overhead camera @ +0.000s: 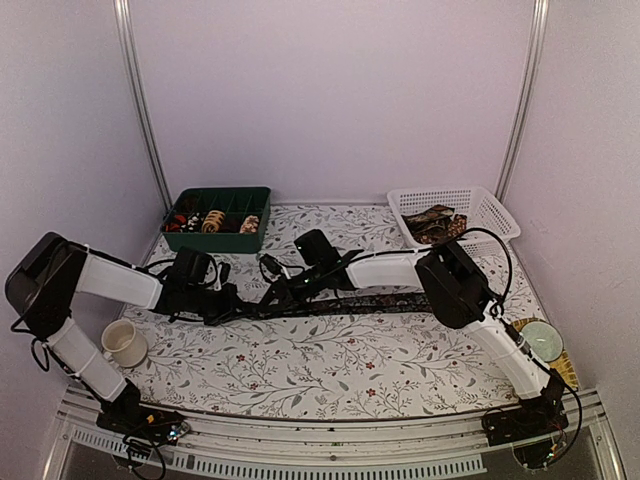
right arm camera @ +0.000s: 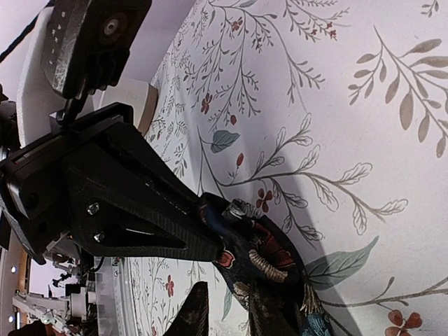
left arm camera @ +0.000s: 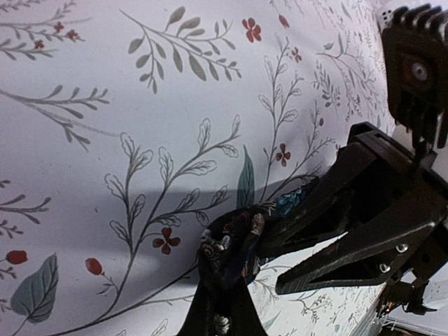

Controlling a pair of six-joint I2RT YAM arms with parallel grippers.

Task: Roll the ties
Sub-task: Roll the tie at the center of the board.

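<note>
Your left gripper [right arm camera: 212, 229] is clamped shut on the bunched end of the tie [overhead camera: 370, 303] at centre left, the right gripper [left arm camera: 271, 260] has its jaws slightly apart against that bunch, its grip impossible to tell, and the rest lies flat rightward, so rolling looks barely begun.

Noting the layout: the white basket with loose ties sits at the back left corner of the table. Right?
No. The white basket with loose ties sits at the back right corner of the table; the top external view shows it. The green tray holds the back left.
</note>
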